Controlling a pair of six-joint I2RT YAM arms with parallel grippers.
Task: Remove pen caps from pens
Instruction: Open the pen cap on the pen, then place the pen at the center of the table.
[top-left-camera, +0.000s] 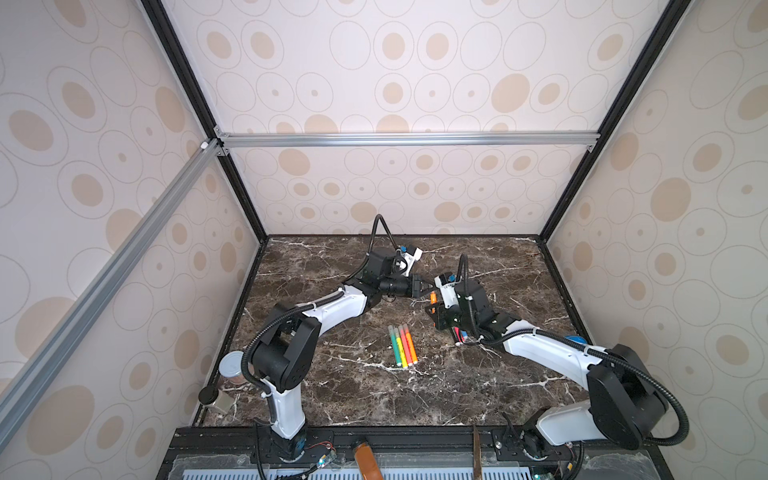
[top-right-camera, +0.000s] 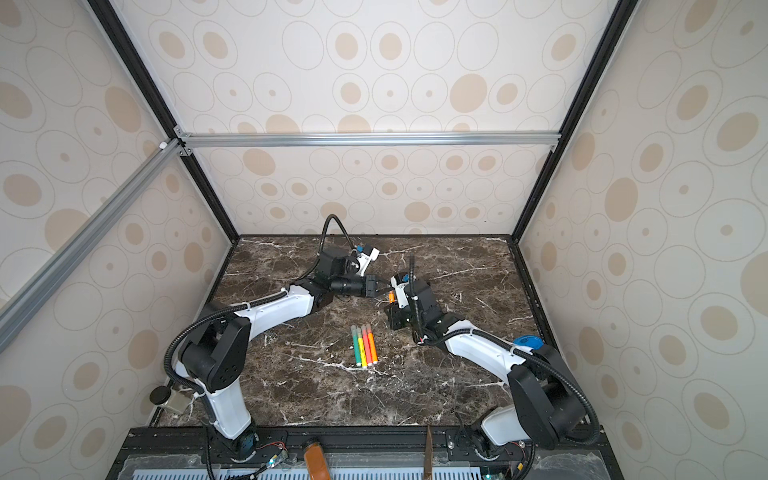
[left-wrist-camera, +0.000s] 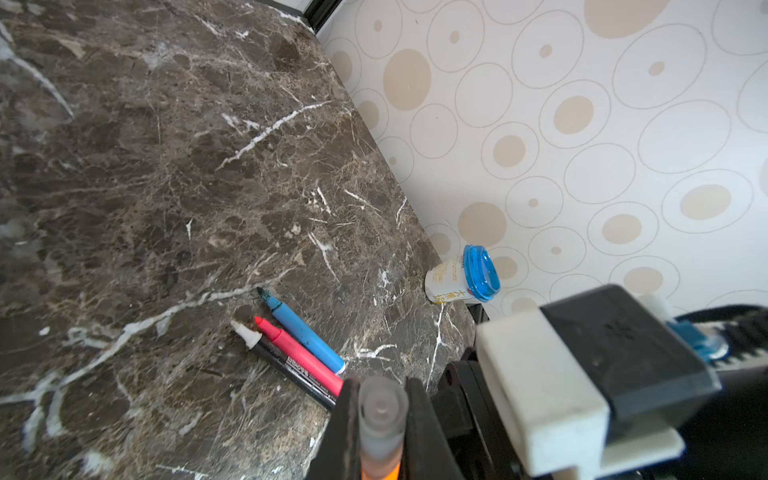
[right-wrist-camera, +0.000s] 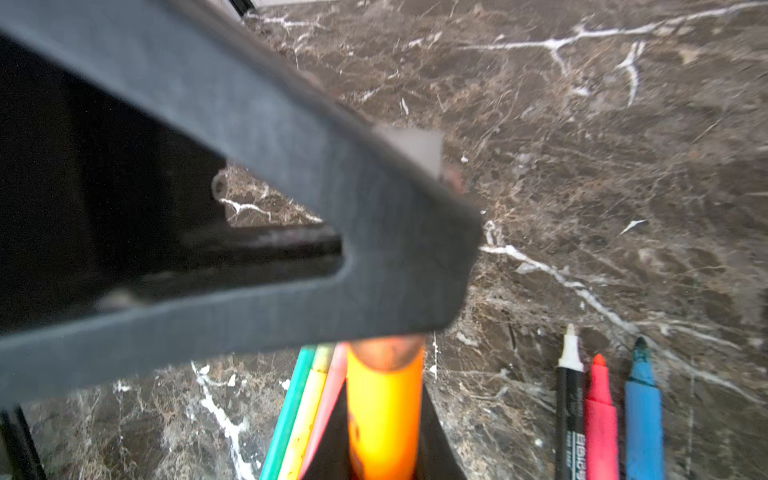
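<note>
An orange pen (right-wrist-camera: 384, 415) is hanging clear of the marble tabletop (top-left-camera: 332, 374), and its translucent grey cap (left-wrist-camera: 381, 409) is sitting on the end that points away from the robot. Four capped pens (top-left-camera: 402, 347), green, yellow, red and orange, are lying side by side and touching near the table's middle, with their grey caps pointing away. Three uncapped pens are lying together a little apart from that row: black (right-wrist-camera: 570, 424) with a white tip, pink (right-wrist-camera: 600, 419) and blue (right-wrist-camera: 643, 411).
</note>
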